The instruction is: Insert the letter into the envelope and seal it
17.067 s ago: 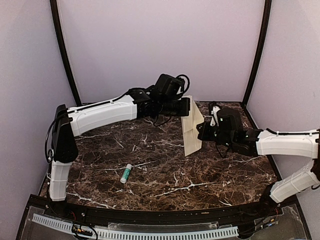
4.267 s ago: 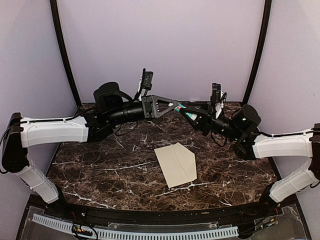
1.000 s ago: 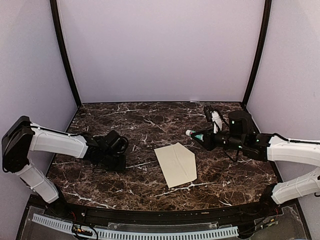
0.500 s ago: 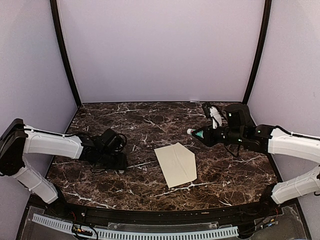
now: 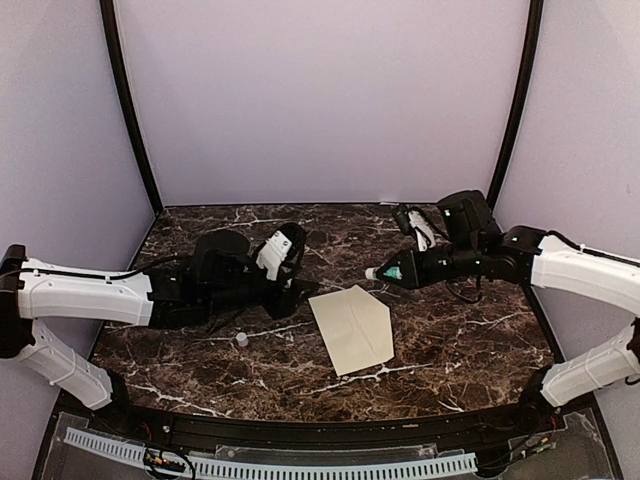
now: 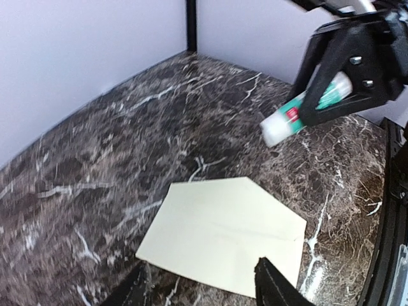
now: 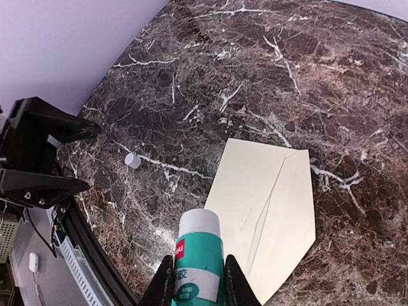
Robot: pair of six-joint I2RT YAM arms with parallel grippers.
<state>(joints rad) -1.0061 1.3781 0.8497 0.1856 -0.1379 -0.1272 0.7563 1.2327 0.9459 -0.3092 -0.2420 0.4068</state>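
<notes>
The cream envelope (image 5: 352, 328) lies flat in the middle of the marble table, its pointed flap folded out; it also shows in the left wrist view (image 6: 223, 233) and the right wrist view (image 7: 268, 204). The letter is hidden from every view. My right gripper (image 5: 397, 271) hovers above and behind the envelope's far edge, shut on a green-and-white glue stick (image 7: 199, 255) whose uncapped white tip points left. My left gripper (image 5: 303, 290) is off the table just left of the envelope, open and empty (image 6: 201, 293).
A small white cap (image 5: 241, 340) lies on the table left of the envelope, also seen in the right wrist view (image 7: 132, 160). Lilac walls close in the back and sides, and a black rail (image 5: 300, 430) runs along the near edge.
My left gripper opened, left the white cap on the table, then rose and swung right toward the envelope. The right gripper carried the glue stick slightly up and left.
</notes>
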